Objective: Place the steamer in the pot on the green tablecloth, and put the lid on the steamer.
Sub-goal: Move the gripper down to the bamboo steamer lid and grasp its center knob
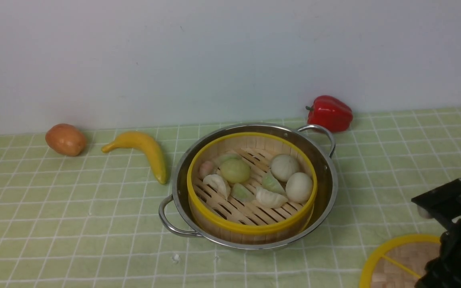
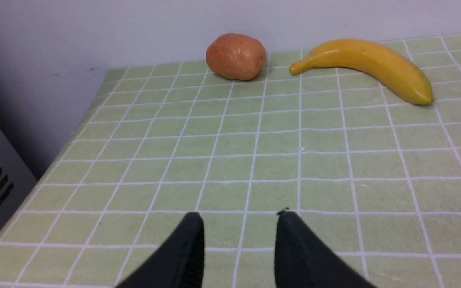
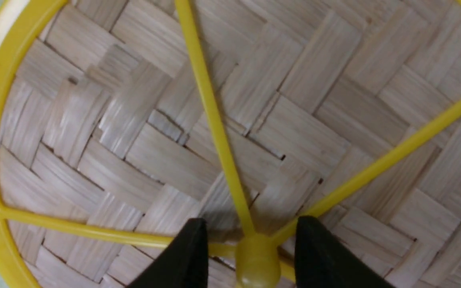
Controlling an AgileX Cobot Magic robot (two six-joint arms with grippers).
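Nearest to me is the lid, lying flat on the green tablecloth at about four o'clock from the pot and well apart from it. The right arm stands over it. The wrist view shows why: the right jaws are apart, one on each side of the yellow knob where the spokes meet. A sliver of gap shows on both sides, so nothing is clamped yet. I take this as lining up a pinch on the knob, the only part of that flat disc that offers a hold from above.

The steamer sits inside the pot at mid-tabletop, its yellow rim above the steel one and its dumplings on the slats. I judge the first half of the job done, with only the covering left.

The left jaws are also apart and empty, over bare cloth out toward nine o'clock, presumably keeping clear of the work. A banana and a brownish potato lie at ten o'clock from the pot, and a red pepper at one o'clock.

From the front, most of the lid is cut off by the picture's edge or hidden behind the right arm, and the left arm is out of sight. I cannot tell whether the right jaw tips touch the weave.
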